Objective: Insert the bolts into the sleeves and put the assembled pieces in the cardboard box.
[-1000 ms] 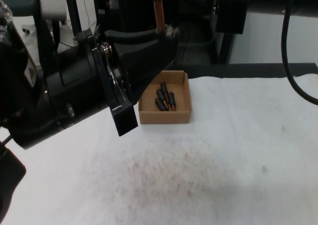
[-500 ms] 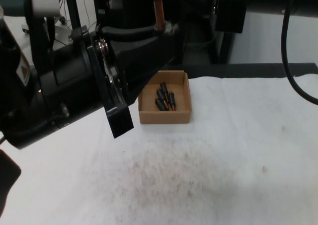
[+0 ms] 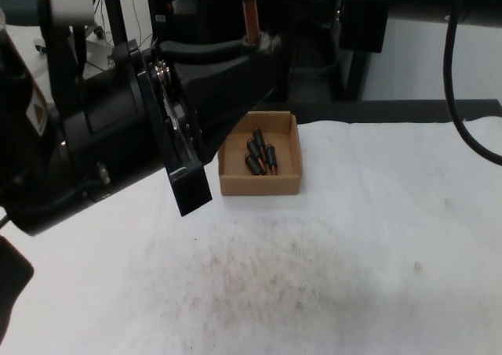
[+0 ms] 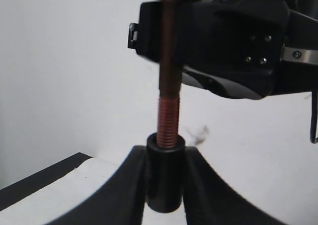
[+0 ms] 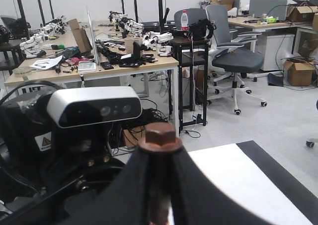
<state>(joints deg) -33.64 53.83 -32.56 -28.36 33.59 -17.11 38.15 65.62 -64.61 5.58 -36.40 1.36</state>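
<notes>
In the left wrist view my left gripper (image 4: 165,158) is shut on a short black sleeve (image 4: 165,178), held upright. A copper bolt (image 4: 169,86) stands above it with its threaded end entering the sleeve's top. My right gripper (image 5: 160,153) is shut on that bolt just under its hex head (image 5: 160,135). In the high view the bolt (image 3: 251,18) is raised well above the bench, over the arms. The cardboard box (image 3: 235,184) sits on the white bench behind centre and holds several black sleeves with bolts (image 3: 259,155).
A large black arm (image 3: 118,135) fills the left of the high view, close to the box's left side. The white bench cloth (image 3: 353,253) spreads in front and to the right, with a dusty stain (image 3: 259,269) in the middle. A black cable (image 3: 459,96) hangs at the right.
The black arm in the high view shifted slightly left and up a second ago and has held still since. The box and its contents have not moved.
</notes>
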